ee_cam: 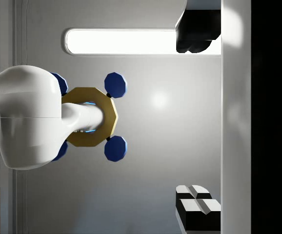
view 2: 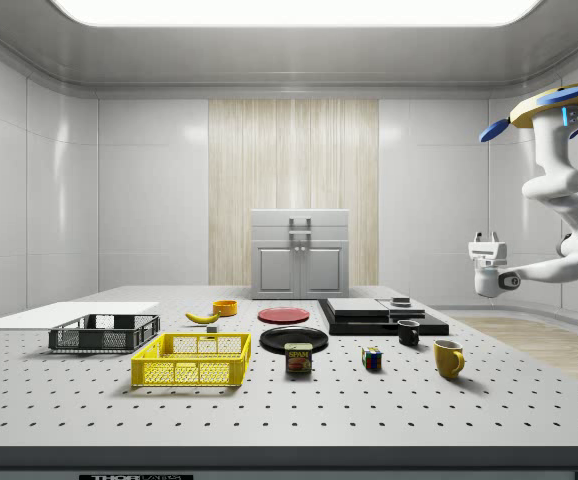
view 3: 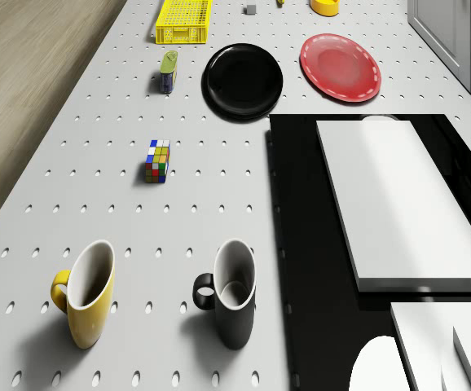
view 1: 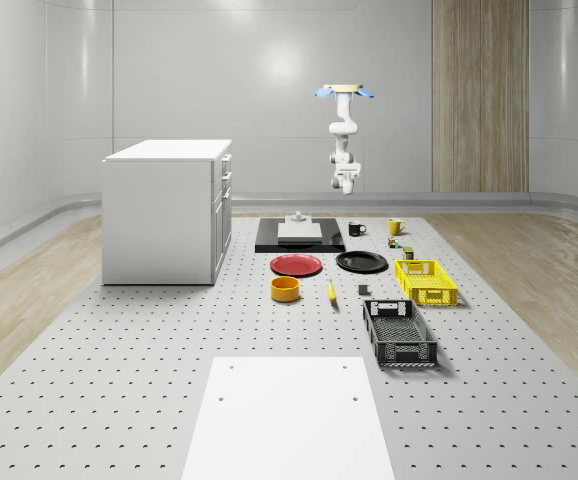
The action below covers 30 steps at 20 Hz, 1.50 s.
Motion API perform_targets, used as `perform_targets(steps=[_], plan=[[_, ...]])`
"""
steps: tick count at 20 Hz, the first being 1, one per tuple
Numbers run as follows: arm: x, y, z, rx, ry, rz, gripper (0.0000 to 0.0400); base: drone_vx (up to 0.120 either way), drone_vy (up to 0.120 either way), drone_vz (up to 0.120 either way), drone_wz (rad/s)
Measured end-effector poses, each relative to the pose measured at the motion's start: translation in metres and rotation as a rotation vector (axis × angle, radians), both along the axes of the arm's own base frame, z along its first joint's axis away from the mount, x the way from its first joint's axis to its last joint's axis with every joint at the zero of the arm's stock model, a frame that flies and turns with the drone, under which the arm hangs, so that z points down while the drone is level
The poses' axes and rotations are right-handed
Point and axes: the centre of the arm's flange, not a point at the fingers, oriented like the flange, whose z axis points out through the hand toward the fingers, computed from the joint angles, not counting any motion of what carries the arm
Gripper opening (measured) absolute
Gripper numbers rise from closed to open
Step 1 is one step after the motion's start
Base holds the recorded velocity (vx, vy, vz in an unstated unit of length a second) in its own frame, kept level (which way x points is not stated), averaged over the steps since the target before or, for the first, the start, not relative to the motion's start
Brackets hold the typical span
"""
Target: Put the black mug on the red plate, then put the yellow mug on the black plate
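Black mug stands on the table just beside the yellow mug; drone hovers above, pincer high, grip state unclear. A sloppy descent could knock either mug.

**Clutter sitting on the pegboard table**

A yellow crate and black crate are lying toward the whole-scene view's right edge; an orange bowl, banana, puzzle cube (multicoloured) and tin are resting mid-table.
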Motion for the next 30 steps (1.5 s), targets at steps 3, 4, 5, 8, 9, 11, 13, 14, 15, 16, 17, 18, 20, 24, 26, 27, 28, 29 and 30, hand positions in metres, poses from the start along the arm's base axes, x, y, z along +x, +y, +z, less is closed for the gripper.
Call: perform_targets(steps=[3,4,5,8,9,11,13,14,15,16,17,18,20,24,26,27,28,29,30], plan=[[0.001,0.000,0.012,0.000,-0.002,0.000,0.0400,0.027,0.000,0.000,0.000],[0.001,0.000,0.015,0.000,-0.003,0.000,0.0400,0.120,0.000,0.000,0.000],[0.001,0.000,0.017,0.000,-0.004,0.000,0.0400,0.120,0.000,0.000,0.000],[0.002,0.000,0.022,0.000,-0.006,0.000,0.0400,0.120,0.000,0.000,0.000],[0.002,0.000,0.023,0.000,-0.007,0.000,0.0400,0.120,0.000,0.000,0.000],[0.002,0.000,0.025,0.000,-0.009,0.000,0.0400,0.120,0.000,0.000,0.000],[0.002,0.000,0.026,0.000,-0.010,0.000,0.0400,0.120,0.000,0.000,0.000],[0.002,0.000,0.026,0.000,-0.011,0.000,0.0400,0.120,0.000,0.000,0.000],[0.002,0.000,0.026,0.000,-0.012,0.000,0.0400,0.120,0.000,0.000,0.000],[0.001,0.000,0.026,0.000,-0.012,0.000,0.0400,0.120,0.000,0.000,0.000],[0.001,0.000,0.027,0.000,-0.013,0.000,0.0400,0.120,0.000,0.000,0.000],[0.001,0.000,0.027,0.000,-0.014,0.000,0.0400,0.120,0.000,0.000,0.000],[0.001,0.000,0.027,-0.001,-0.015,0.000,0.0400,0.120,0.000,0.000,0.000],[0.001,0.000,0.027,-0.001,-0.018,0.000,0.0400,0.120,0.000,0.000,0.000],[0.001,0.000,0.027,-0.002,-0.020,0.000,0.0400,0.120,-0.060,0.000,0.000],[0.001,0.000,0.027,-0.002,-0.021,0.000,0.0400,0.120,-0.120,0.000,0.000],[0.001,0.000,0.027,-0.002,-0.022,0.000,0.0400,0.120,-0.120,0.000,0.000],[0.001,0.000,0.027,-0.003,-0.022,0.000,0.0400,0.120,-0.120,0.000,0.000],[0.000,0.000,0.027,-0.003,-0.023,0.000,0.0400,0.120,-0.120,0.000,0.000]])
